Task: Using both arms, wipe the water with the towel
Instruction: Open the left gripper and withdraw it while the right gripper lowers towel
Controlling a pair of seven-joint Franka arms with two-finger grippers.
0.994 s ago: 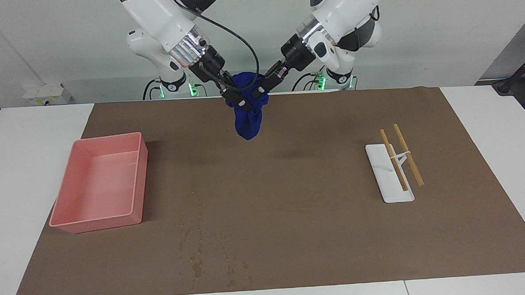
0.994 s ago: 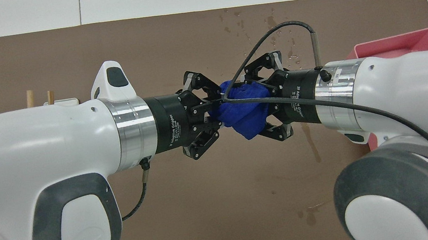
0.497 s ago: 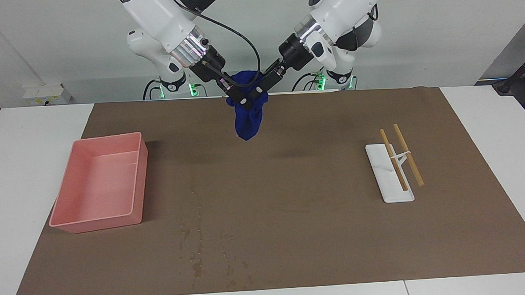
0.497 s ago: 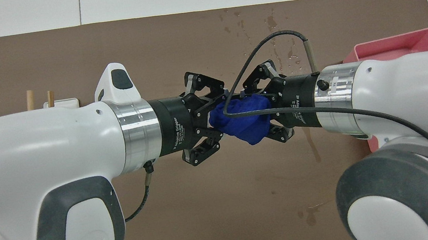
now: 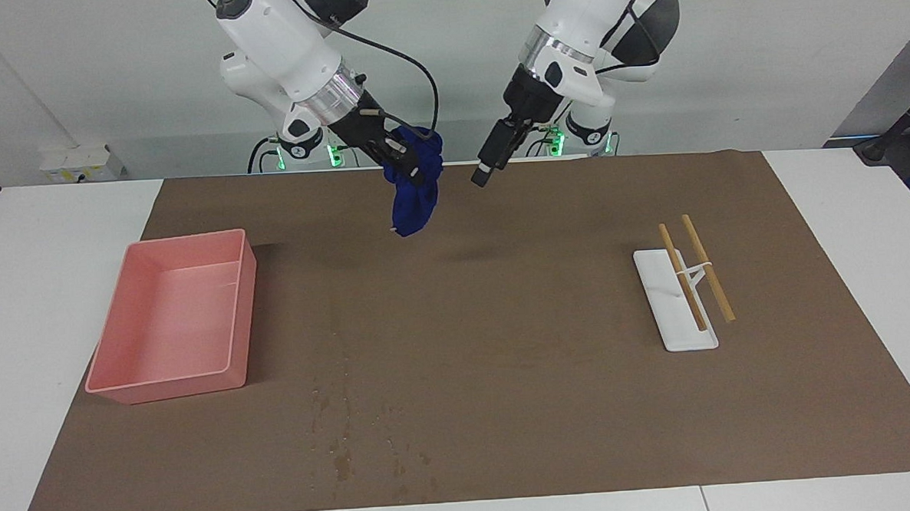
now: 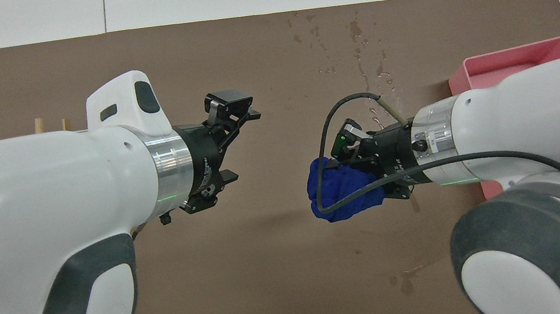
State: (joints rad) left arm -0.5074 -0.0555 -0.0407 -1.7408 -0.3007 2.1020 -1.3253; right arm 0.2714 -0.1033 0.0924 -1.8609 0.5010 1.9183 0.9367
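My right gripper (image 5: 407, 164) is shut on the bunched blue towel (image 5: 414, 200) and holds it in the air over the middle of the mat. In the overhead view the towel (image 6: 340, 198) hangs from that gripper (image 6: 357, 169) and hides the fingertips. My left gripper (image 5: 482, 177) is open and empty in the air beside the towel, apart from it; it also shows in the overhead view (image 6: 239, 141). The water (image 5: 348, 444) lies as droplets and dark specks on the brown mat, far from the robots, and shows in the overhead view (image 6: 354, 40).
A pink bin (image 5: 185, 238) stands on the mat toward the right arm's end. A white tray (image 5: 669, 330) with two wooden chopsticks (image 5: 707, 269) lies toward the left arm's end. A wet streak (image 6: 411, 199) lies under the right arm.
My left gripper has let go of the towel and drawn away toward its own side. My right gripper keeps the towel and has swung it slightly toward the right arm's end.
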